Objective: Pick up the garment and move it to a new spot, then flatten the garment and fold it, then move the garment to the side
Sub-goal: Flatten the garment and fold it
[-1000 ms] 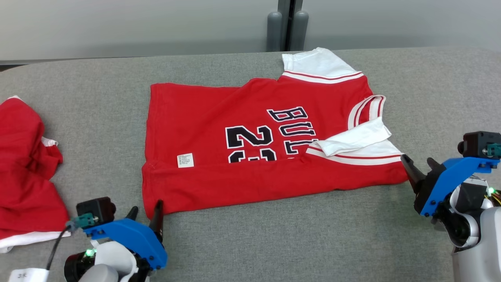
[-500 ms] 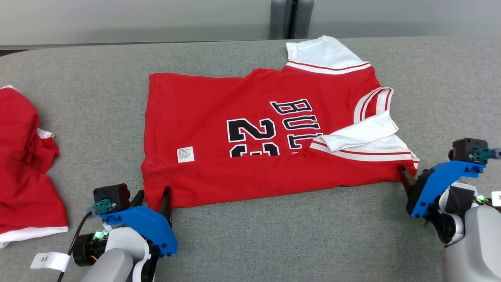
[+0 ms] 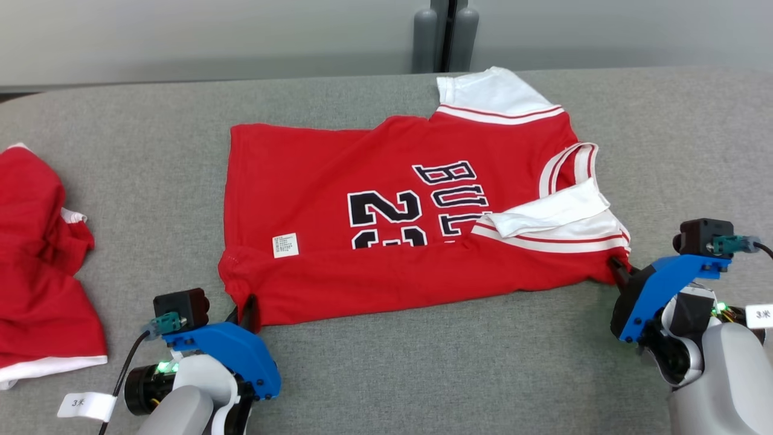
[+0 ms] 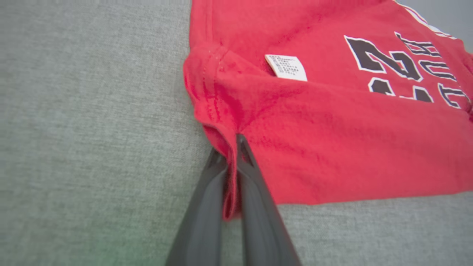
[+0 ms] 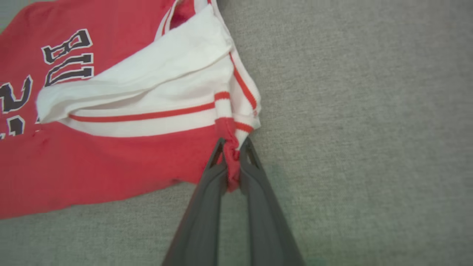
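Half hidden under fold (image 3: 392, 278): black lettering (image 3: 416, 205). Pinching red garment's (image 3: 290, 181) lower corners with left pincer (image 3: 243, 306) and right pincer (image 3: 617, 267).

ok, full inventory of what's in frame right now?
jersey: one, red with white sleeves and black lettering, mid-table
care label: one, white, on the jersey near its left hem
second garment: one, red with white trim, crumpled at table's left edge
table: one, grey fabric, under everything
posts: two, grey, behind the table
paper tags: two, white, one by each wrist
left gripper: one, blue bracket, dark fingers shut on jersey's near-left corner
right gripper: one, blue bracket, dark fingers shut on jersey's near-right corner
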You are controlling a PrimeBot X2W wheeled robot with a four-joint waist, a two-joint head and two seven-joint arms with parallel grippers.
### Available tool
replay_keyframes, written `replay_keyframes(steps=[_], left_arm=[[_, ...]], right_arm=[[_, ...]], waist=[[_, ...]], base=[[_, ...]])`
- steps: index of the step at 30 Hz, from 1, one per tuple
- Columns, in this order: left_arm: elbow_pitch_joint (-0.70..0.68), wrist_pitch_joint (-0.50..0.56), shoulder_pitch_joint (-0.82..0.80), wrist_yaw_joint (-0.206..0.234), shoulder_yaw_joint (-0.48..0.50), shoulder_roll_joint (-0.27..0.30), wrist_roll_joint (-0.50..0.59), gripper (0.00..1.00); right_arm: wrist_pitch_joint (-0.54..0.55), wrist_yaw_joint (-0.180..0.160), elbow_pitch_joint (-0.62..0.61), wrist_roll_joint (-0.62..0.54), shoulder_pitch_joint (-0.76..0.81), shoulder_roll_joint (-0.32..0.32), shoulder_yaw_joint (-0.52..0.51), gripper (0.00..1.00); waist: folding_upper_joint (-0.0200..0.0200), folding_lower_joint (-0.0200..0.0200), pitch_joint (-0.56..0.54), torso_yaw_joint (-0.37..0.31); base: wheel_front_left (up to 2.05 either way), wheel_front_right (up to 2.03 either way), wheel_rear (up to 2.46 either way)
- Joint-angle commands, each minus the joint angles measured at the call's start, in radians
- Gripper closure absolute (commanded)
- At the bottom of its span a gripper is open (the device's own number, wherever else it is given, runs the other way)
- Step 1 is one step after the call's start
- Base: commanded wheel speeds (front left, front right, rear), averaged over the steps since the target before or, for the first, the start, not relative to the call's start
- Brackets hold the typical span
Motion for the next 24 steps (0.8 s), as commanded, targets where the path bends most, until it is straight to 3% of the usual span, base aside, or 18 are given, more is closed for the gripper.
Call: replay_keyframes(steps=[1,8,17,24], left_arm=[[0.001,-0.009,0.025,0.000,0.004,0.006,-0.004,1.00],[-0.126,0.003,0.122,0.037,0.029,0.070,-0.021,1.00],[-0.370,0.092,0.286,0.130,0.035,0.158,-0.042,1.00],[-0.436,0.149,0.346,0.167,0.015,0.202,-0.032,1.00]], right_arm=[[-0.009,0.001,-0.024,0.013,0.024,-0.001,-0.003,1.00],[0.040,0.001,-0.173,0.054,0.146,-0.001,0.021,1.00],[0.117,0.000,-0.411,0.151,0.366,-0.002,0.018,1.00],[0.144,0.001,-0.481,0.190,0.471,-0.002,0.023,1.00]], waist=[[0.0000,0.0000,-0.017,-0.003],[0.0000,0.0000,-0.072,-0.017],[0.0000,0.0000,-0.095,-0.019],[0.0000,0.0000,-0.092,-0.027]], base=[[0.00,0.00,0.00],[0.00,0.00,0.00],[0.00,0.00,0.00],[0.00,0.00,0.00]])
